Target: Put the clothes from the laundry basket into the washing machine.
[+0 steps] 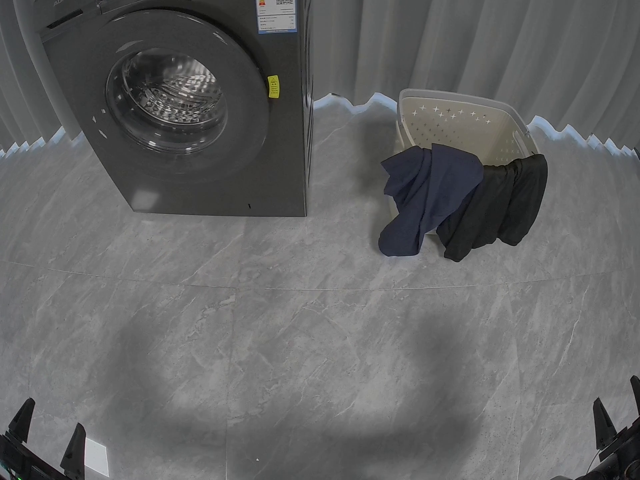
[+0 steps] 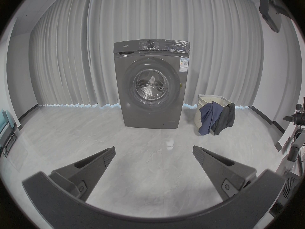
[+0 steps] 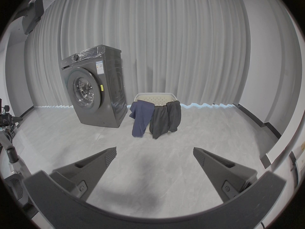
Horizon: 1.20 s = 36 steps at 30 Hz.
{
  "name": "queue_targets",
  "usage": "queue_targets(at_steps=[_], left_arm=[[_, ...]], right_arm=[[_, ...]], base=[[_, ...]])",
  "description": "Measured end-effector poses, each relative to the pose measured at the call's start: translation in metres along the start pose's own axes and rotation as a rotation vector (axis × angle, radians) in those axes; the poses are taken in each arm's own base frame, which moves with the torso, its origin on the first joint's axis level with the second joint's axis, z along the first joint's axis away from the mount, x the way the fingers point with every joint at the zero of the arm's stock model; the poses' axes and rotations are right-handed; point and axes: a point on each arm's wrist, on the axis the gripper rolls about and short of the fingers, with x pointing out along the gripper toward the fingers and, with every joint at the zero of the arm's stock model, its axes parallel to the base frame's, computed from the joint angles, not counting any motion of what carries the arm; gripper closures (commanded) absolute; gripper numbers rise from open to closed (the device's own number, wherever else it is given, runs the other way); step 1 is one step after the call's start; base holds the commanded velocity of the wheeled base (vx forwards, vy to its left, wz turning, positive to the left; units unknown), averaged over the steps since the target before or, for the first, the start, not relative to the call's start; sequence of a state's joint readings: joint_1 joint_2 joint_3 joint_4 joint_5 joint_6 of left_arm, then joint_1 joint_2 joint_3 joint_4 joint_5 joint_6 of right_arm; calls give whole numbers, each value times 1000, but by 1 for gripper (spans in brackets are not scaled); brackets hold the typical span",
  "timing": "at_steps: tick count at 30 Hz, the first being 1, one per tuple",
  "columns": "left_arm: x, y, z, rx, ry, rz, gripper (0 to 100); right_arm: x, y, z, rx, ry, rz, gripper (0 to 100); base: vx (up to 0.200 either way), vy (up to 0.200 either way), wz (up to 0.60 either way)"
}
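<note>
The head view looks down from well back, while both wrist views face forward low over the floor [image 1: 300, 341], all three sharing the distant washing machine [image 1: 187, 101] and laundry basket [image 1: 460, 125].

a grey marbled tile floor [image 1: 320, 341] runs back to a pale pleated curtain [image 1: 500, 35], with a thin bluish glow [image 1: 353, 105] along the curtain's hem. a plain wall [image 3: 270, 64] with dark skirting [image 3: 254, 116] closes the room's right side. a small white patch [image 1: 97, 457] lies on the floor at front left.

The right tool [image 3: 154, 149], jaws apart, faces clothes [image 3: 159, 120] draped over laundry basket [image 3: 155, 95] beside washing machine [image 3: 95, 86].
</note>
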<state>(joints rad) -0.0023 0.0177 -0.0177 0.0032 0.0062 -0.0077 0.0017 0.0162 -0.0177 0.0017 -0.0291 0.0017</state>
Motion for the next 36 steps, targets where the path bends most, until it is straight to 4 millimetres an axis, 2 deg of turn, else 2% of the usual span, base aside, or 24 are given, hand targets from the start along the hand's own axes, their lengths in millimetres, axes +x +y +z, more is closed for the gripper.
queue_targets(at_steps=[24,30,36], left_arm=[[0,0,0,-4,0,1,0],[0,0,0,-9,1,1,0],[0,0,0,-9,0,1,0]], right_arm=[[0,0,0,0,0,-1,0],[0,0,0,0,0,-2,0],[0,0,0,2,0,-2,0]], base=[[0,-200,0],[0,0,0],[200,0,0]])
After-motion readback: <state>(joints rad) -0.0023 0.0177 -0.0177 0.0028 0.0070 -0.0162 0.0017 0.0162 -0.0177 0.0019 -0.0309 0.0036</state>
